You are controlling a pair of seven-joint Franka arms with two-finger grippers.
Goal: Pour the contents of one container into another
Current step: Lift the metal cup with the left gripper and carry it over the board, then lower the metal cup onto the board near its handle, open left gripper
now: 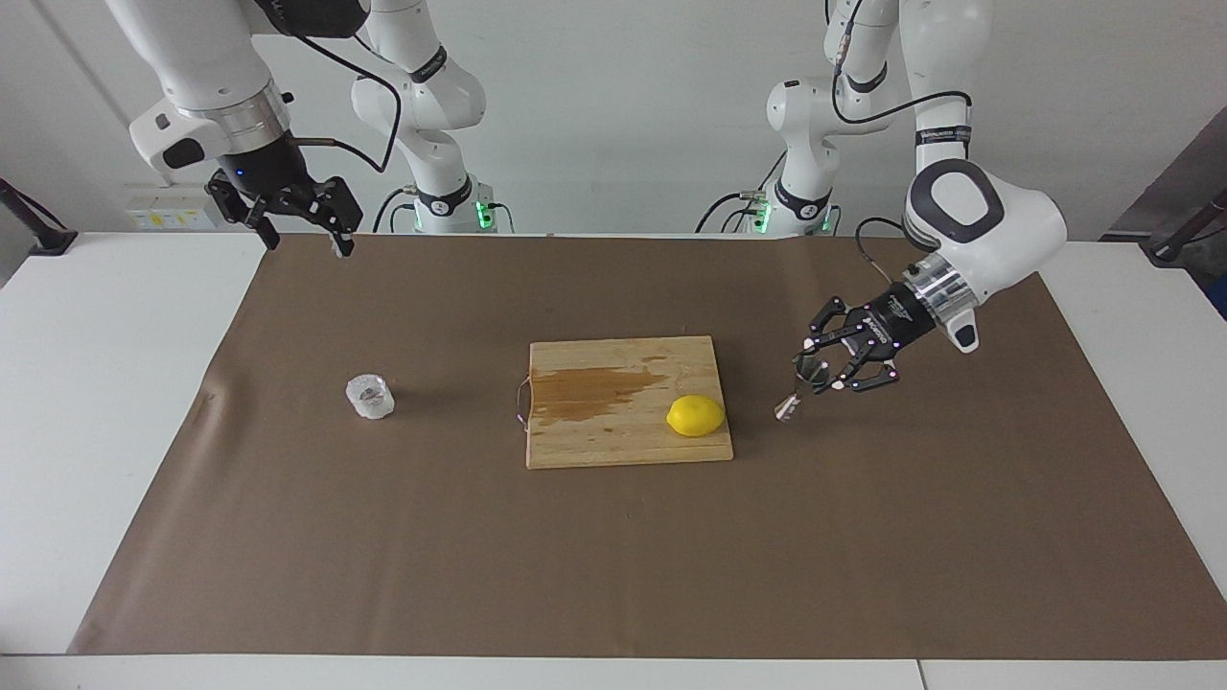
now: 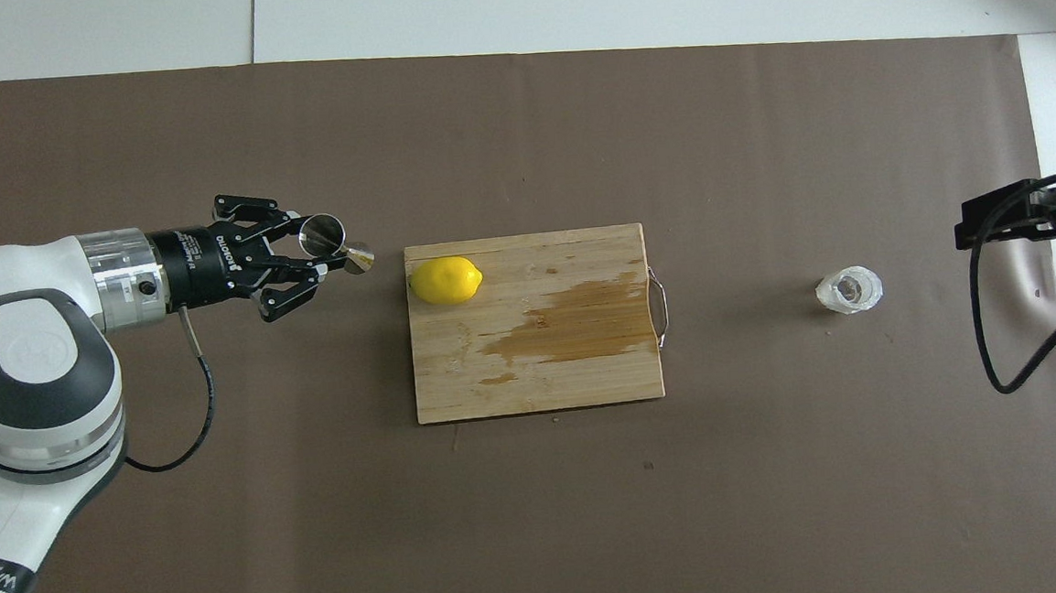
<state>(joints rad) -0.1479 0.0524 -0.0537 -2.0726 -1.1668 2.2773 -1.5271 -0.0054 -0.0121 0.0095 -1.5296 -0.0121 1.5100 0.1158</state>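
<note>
Left gripper (image 1: 817, 376) clamped on the small silver hourglass steel jigger (image 1: 798, 391), tilted over brown mat beside the wooden cutting board (image 1: 613, 446). Carrying step, I'd say (right gripper (image 1: 305, 235) waits open). Next: bring the jigger over the cutting board, beside the lemon.

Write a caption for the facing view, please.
Left gripper carries the jigger over the mat; right gripper waits.
</note>
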